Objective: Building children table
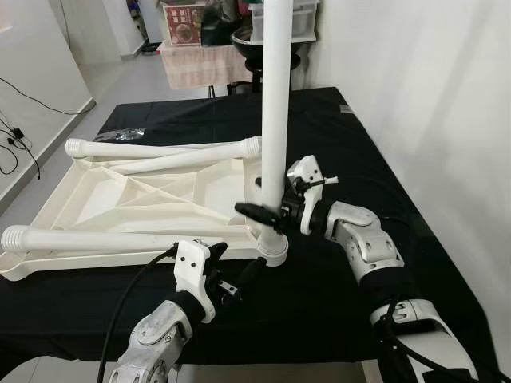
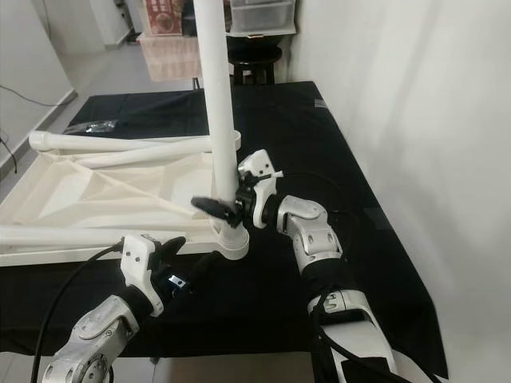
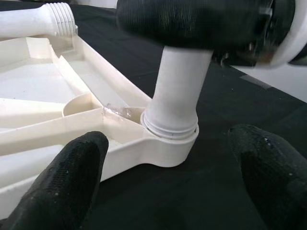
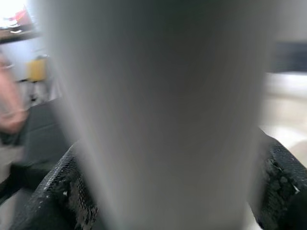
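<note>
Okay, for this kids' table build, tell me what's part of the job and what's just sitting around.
Part of the job:
- upside-down white tabletop
- upright leg in its corner socket, gripped by the right gripper
- three loose legs lying on the tabletop
- left gripper, open near the socket

Just lying about:
- clear plastic bag
- storage boxes
- floor cables

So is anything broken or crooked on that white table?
Nothing looks broken. The tabletop lies upside down on the black cloth, three loose legs lie across it, and one leg stands upright in its corner socket, held by the right gripper.
</note>
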{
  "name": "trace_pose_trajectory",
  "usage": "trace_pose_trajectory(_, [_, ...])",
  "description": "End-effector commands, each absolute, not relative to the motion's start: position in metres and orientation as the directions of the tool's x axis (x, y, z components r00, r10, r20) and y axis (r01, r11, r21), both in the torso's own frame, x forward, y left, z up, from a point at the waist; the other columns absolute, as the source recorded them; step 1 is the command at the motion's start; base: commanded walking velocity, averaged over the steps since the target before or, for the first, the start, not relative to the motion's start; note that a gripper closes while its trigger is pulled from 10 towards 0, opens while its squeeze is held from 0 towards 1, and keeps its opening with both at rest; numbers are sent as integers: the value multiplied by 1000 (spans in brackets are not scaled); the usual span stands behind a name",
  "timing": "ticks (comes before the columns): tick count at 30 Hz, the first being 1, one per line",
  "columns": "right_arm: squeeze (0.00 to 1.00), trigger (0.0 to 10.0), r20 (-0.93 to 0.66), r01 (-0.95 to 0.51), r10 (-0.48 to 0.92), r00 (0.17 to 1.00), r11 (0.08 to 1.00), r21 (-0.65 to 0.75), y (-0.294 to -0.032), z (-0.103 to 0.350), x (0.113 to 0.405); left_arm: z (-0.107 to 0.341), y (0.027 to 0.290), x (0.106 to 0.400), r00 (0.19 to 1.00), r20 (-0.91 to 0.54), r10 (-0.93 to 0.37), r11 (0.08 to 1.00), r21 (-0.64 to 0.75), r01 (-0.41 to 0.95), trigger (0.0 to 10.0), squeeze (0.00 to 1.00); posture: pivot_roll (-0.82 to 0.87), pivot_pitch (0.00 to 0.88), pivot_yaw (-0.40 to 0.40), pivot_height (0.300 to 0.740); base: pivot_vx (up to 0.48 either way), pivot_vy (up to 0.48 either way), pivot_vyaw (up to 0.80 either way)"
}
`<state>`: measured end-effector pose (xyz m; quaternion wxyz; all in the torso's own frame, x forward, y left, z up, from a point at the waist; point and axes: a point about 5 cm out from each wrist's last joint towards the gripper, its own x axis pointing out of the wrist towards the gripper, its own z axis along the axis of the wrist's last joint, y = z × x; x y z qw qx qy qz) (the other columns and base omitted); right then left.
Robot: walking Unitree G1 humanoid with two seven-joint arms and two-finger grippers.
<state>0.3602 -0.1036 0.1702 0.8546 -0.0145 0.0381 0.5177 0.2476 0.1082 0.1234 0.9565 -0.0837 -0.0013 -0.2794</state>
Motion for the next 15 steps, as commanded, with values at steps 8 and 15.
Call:
trace_pose_trajectory(8, [0,3333,-161,-934,928,336,351,72,-105,164,367,118,108,247,850,25,-527,839,-144,524,10000,0,-4,0,33,740,0,0,0])
trace_pose_trajectory(15, [0,0,-137,-912,914,382,397,108,-111,163,371,118,107,246,849,27,-528,838,-145,526,10000,0,-4,0,31,740,0,0,0])
